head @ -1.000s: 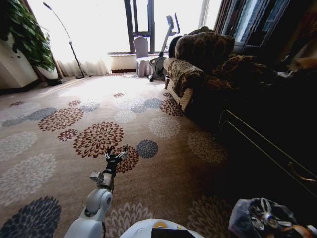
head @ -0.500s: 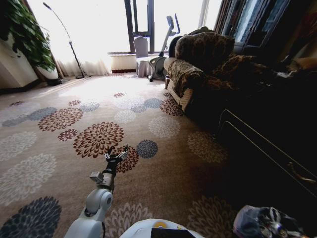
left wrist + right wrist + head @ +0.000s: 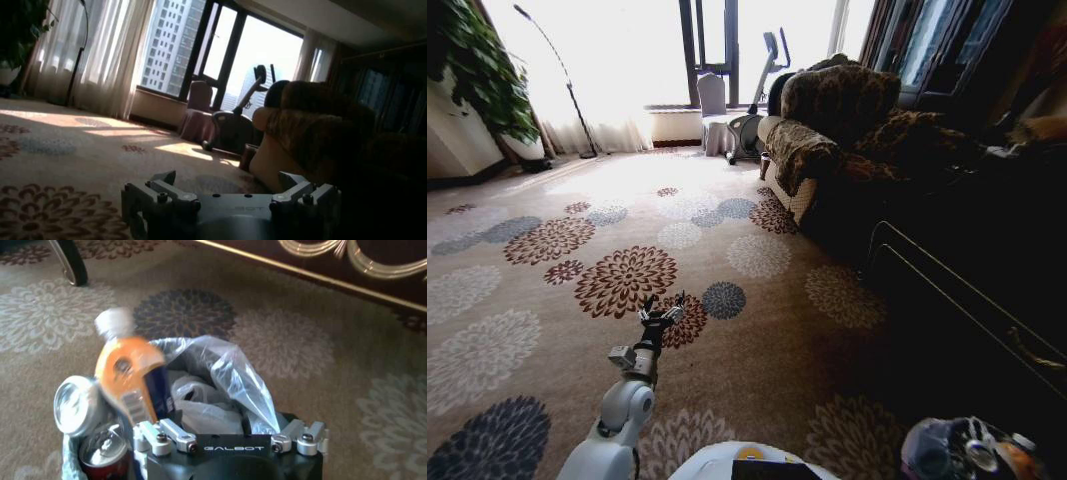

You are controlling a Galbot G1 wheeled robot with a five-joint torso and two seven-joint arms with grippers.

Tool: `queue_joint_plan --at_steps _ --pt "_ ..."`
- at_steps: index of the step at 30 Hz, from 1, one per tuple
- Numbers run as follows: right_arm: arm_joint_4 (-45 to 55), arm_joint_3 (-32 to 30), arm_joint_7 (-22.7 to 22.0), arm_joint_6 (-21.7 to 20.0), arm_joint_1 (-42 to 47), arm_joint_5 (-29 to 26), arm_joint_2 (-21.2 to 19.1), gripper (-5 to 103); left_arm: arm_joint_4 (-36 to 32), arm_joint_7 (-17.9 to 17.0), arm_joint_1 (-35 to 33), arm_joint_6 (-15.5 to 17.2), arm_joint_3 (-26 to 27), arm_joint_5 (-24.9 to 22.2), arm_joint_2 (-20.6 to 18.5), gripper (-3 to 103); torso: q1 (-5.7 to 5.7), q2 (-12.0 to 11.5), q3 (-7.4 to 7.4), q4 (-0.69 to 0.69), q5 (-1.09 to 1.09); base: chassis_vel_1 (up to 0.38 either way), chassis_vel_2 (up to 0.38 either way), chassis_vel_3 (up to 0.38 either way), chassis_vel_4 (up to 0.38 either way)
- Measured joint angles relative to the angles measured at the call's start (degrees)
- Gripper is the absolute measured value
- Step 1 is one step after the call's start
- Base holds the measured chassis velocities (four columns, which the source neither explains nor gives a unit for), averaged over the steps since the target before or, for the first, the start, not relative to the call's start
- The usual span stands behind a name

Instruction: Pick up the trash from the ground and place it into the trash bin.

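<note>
The trash bin [image 3: 250, 390], lined with a crinkled clear bag, sits on the carpet right under my right gripper [image 3: 230, 426], which hangs over it open. In the bin lie a white knotted bag [image 3: 200, 407], a silver-topped can [image 3: 75, 405] and a red can [image 3: 103, 454]. An orange bottle with a pale cap [image 3: 127, 365] is blurred and tilted beside one finger, over the bin's edge. The head view has the bin [image 3: 927, 450] at the lower right corner. My left gripper [image 3: 664, 305] is stretched forward above the carpet, open and empty.
A dark cabinet with gold trim [image 3: 967, 300] runs along the right, close to the bin. A patterned sofa [image 3: 837, 130] stands behind it. An exercise bike [image 3: 762, 90] and a floor lamp [image 3: 572, 100] are by the window. Open flowered carpet [image 3: 627, 230] spreads left and ahead.
At the lower right of the head view, the bagged bundle has sunk lower, and a bit of orange now shows at the bin's edge. The left arm has not moved.
</note>
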State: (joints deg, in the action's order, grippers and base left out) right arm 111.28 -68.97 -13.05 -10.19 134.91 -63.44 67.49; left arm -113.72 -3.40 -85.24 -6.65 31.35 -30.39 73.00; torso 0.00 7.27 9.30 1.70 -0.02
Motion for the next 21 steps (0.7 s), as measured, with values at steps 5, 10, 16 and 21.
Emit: queue_joint_plan --at_steps 5,10,16,21 --pt "2.27 1.86 -9.00 2.65 -0.31 3.34 1.34 99 0.00 0.00 0.00 0.00 0.00 0.00 0.00 100 0.00 0.00 0.00 -0.02 0.02 0.000 0.000 0.000 0.000" --pt "0.36 3.39 -16.73 7.14 -1.45 7.89 1.19 100 0.00 0.00 0.00 0.00 0.00 0.00 0.00 100 0.00 0.00 0.00 -0.02 0.02 0.000 0.000 0.000 0.000" --pt "0.82 2.88 -16.39 7.73 -1.01 3.66 1.10 100 0.00 0.00 0.00 0.00 0.00 0.00 0.00 100 0.00 0.00 0.00 -0.02 -0.01 0.000 0.000 0.000 0.000" --pt "5.92 3.54 -12.27 12.98 -2.30 3.57 3.56 100 0.00 0.00 0.00 0.00 -0.01 0.00 0.00 100 0.00 0.00 0.00 -0.01 0.02 0.000 0.000 0.000 0.000"
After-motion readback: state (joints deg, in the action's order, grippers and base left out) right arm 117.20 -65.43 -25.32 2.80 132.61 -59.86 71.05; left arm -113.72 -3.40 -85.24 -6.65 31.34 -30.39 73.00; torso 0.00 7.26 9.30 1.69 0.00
